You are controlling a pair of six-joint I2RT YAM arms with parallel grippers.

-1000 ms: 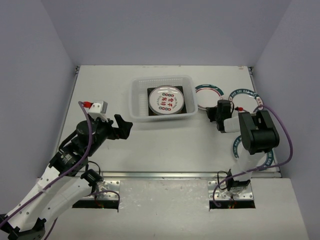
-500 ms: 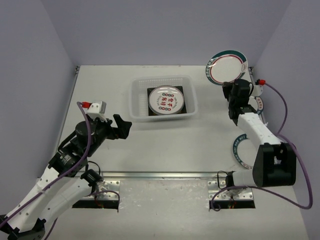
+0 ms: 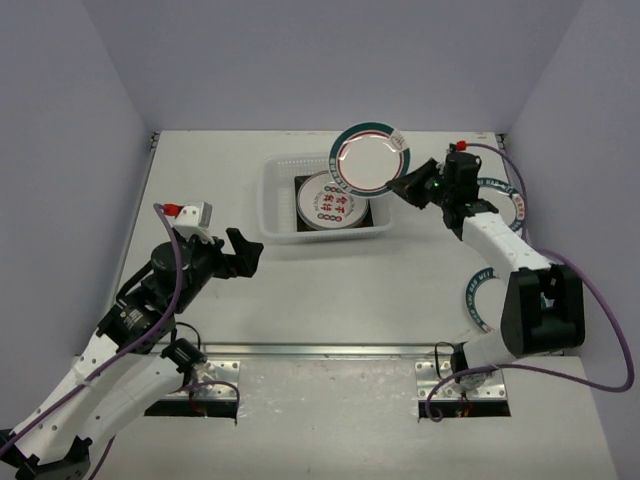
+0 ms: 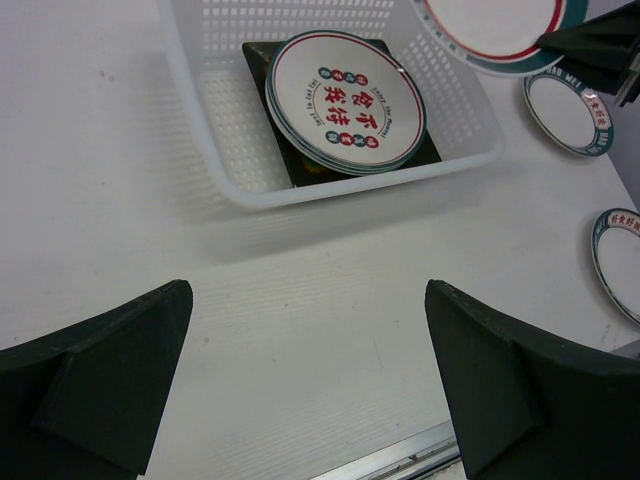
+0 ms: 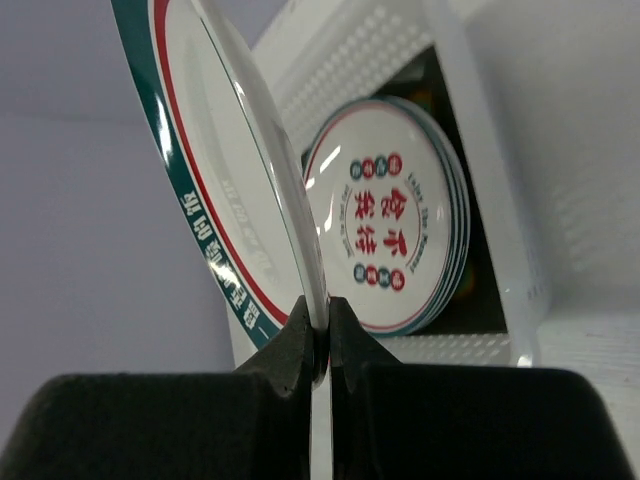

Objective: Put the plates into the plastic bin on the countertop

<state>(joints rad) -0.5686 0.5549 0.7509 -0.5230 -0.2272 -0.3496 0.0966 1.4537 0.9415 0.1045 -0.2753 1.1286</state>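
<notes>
Right gripper (image 5: 320, 330): fingers pinched tight on the rim of a round white plate (image 3: 368, 157) with a teal outer band and a thin red ring. Plate held tilted up on edge, above the far right corner of the plastic bin (image 3: 275, 195); in the top view it overlaps that corner and the edge of the stack inside.

Bin sits toward the back middle of the countertop (image 3: 330, 290). Inside: a stack of round white plates (image 3: 333, 200) with red and teal printed characters, lying flat on a dark square plate (image 4: 258, 75).

Left gripper (image 3: 248, 252): jaws spread wide, nothing between them, over bare countertop, near and left of the bin.

Two more teal-rimmed plates lie flat right of the bin: one farther back (image 4: 568, 108), one nearer (image 4: 622, 258), both partly hidden by the right arm from above.
</notes>
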